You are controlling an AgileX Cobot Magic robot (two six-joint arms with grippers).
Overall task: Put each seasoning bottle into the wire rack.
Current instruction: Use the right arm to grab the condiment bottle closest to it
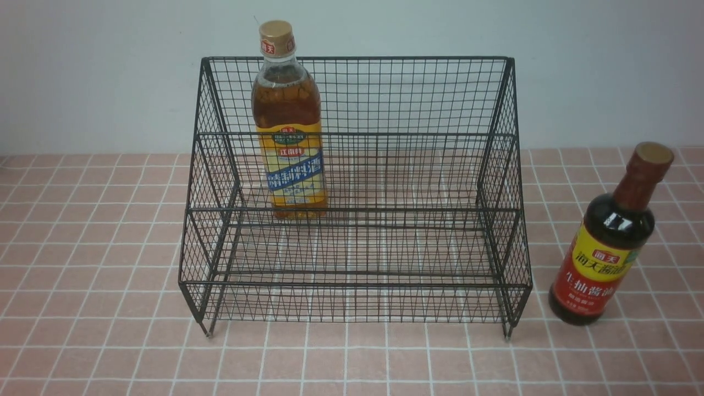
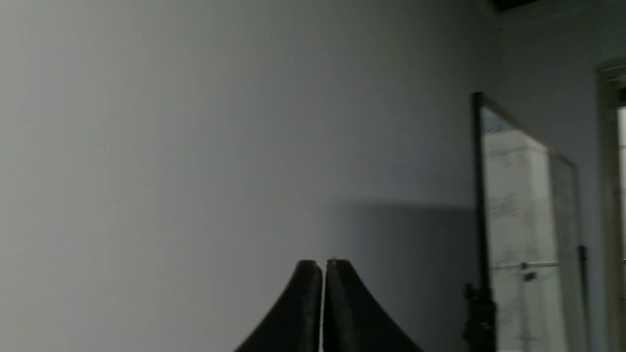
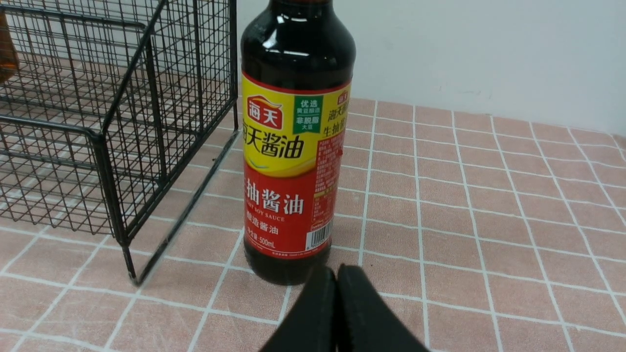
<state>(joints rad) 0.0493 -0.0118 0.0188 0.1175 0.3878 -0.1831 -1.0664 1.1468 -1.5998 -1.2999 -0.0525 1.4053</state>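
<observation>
The black wire rack (image 1: 357, 58) stands on the pink tiled table (image 1: 82, 330). Its back part holds the amber bottle (image 1: 289, 137) upright, toward 10 o'clock. The dark bottle (image 1: 608, 242) stands outside on the tiles at the rack's 3 o'clock, near its side mesh but apart. The right gripper (image 3: 336, 271), jaws pressed together on nothing, is held above the table in front of that bottle. The left gripper (image 2: 323, 266), likewise closed and holding nothing, faces a wall.
</observation>
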